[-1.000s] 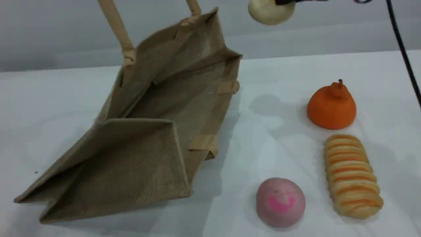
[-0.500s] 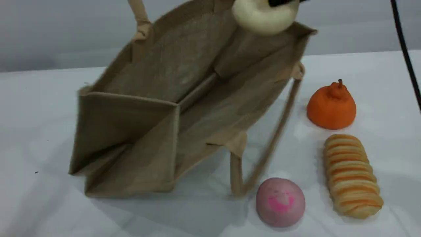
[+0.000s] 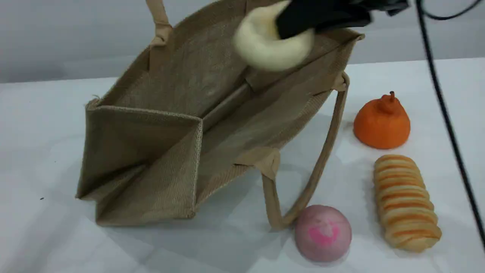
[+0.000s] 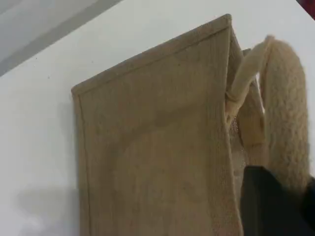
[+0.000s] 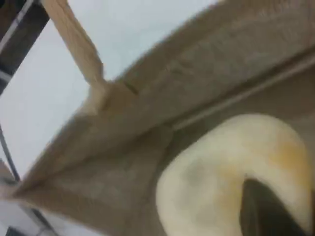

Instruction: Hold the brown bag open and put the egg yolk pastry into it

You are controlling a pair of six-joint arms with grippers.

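The brown bag [image 3: 151,129] stands tilted on the white table, its mouth gaping toward the upper right. One beige handle [image 3: 160,22] runs taut up out of the scene view. In the left wrist view that handle [image 4: 285,98] leads into my left gripper [image 4: 275,206], which is shut on it beside the bag's side [image 4: 157,147]. The other handle [image 3: 326,144] hangs slack to the table. My right gripper [image 3: 291,22] is shut on the egg yolk pastry [image 3: 265,47] and holds it over the bag's mouth. The pastry [image 5: 221,167] hangs close above the bag's inside [image 5: 123,162].
Right of the bag lie an orange pear-shaped piece [image 3: 382,123], a long striped loaf [image 3: 405,203] and a pink-marked round bun [image 3: 323,233], which touches the slack handle's loop. A black cable [image 3: 447,121] hangs down the right side.
The bag swung right and opened wider, and its second handle dropped to the table. My right gripper carried the pastry down and left, from beside the bag to over its mouth.
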